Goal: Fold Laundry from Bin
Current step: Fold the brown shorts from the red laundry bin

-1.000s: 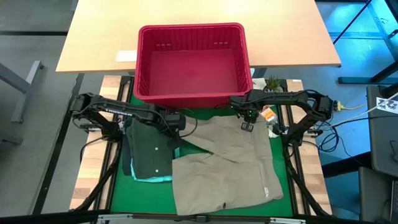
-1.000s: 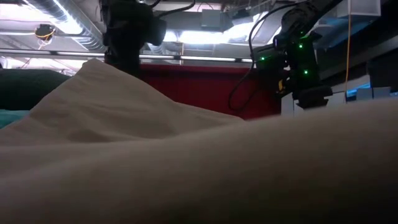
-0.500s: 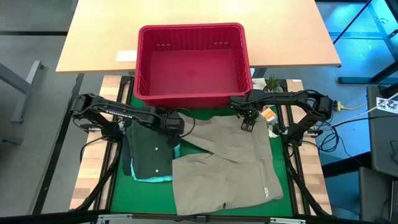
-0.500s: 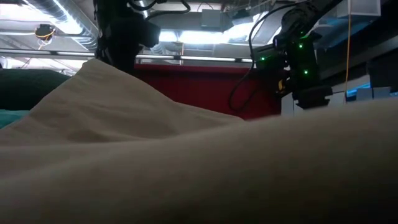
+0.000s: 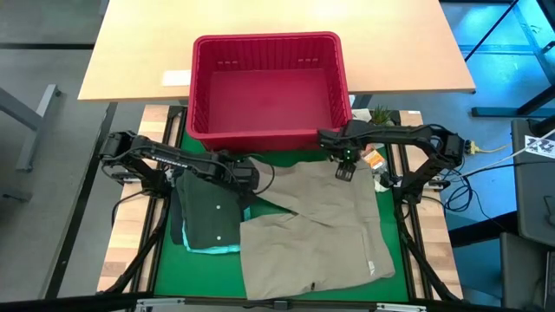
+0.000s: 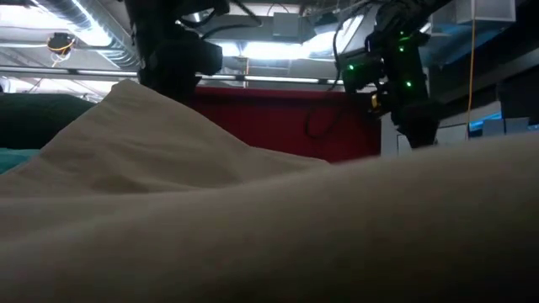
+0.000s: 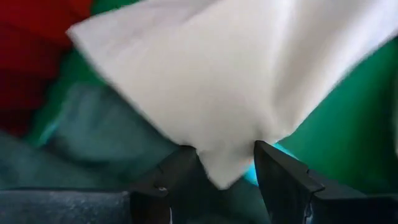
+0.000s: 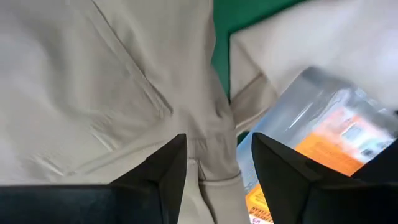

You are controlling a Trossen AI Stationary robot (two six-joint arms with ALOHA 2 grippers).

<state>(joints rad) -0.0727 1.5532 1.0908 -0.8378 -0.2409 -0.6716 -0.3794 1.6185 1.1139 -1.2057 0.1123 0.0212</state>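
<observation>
A: Bin status?
B: The red bin (image 5: 269, 87) is seen empty, set just beyond both grippers, half on a wooden table (image 5: 130, 52).
A: Surface?
B: A green mat (image 5: 173, 260) is covered by the laundry: the beige-tan garment (image 5: 312, 234) is spread wide, and a dark garment (image 5: 206, 212) is stacked on a teal one (image 5: 212, 250).
A: Grippers?
B: A beige corner is between the part-open jaws of the left gripper (image 7: 227, 177), not yet clamped. The right gripper (image 8: 214, 171) is held released just above the beige collar, beside an orange packet (image 8: 323, 143).
</observation>
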